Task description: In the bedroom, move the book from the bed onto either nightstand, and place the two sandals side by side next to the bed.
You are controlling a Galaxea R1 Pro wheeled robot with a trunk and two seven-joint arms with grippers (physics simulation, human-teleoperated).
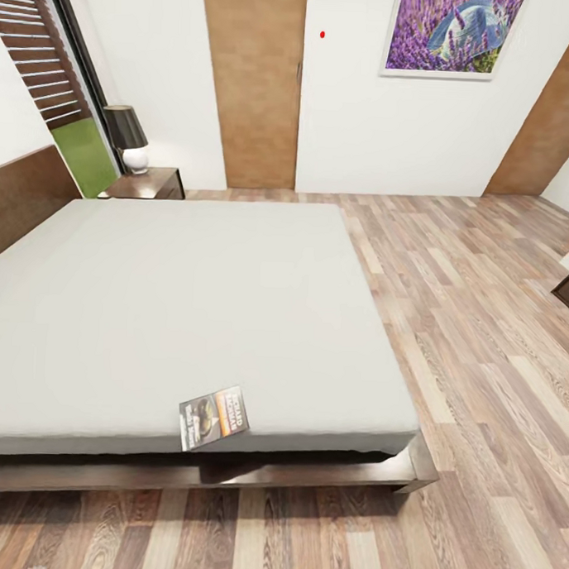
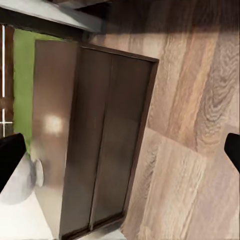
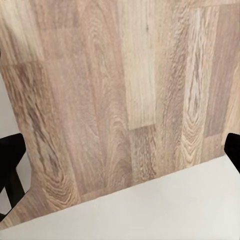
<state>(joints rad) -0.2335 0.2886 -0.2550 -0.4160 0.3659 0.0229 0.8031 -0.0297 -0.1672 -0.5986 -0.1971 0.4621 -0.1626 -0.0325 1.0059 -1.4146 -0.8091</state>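
Head view: light wood-plank floor nearest the camera, then the dark brown frame of the bed and its plain grey mattress above. Book lying flat on the mattress at the near edge, one corner hanging slightly over the edge, orange band visible on the cover. Nightstand well apart from the book, at the far corner of the bed beside the headboard, carrying a lamp with dark shade and white base. Behind it, a tan wooden door and a lavender picture on the white wall.

Left wrist view: left gripper seen as two black fingertips at opposite edges of the frame, spread wide, nothing between them. Beyond, a dark brown wooden cabinet, apparently a nightstand, standing on the plank floor, with a green strip beside it.

Right wrist view: right gripper likewise spread wide, black fingers at both frame edges, nothing held. Beyond, plank floor and a pale flat surface, not possible to identify.
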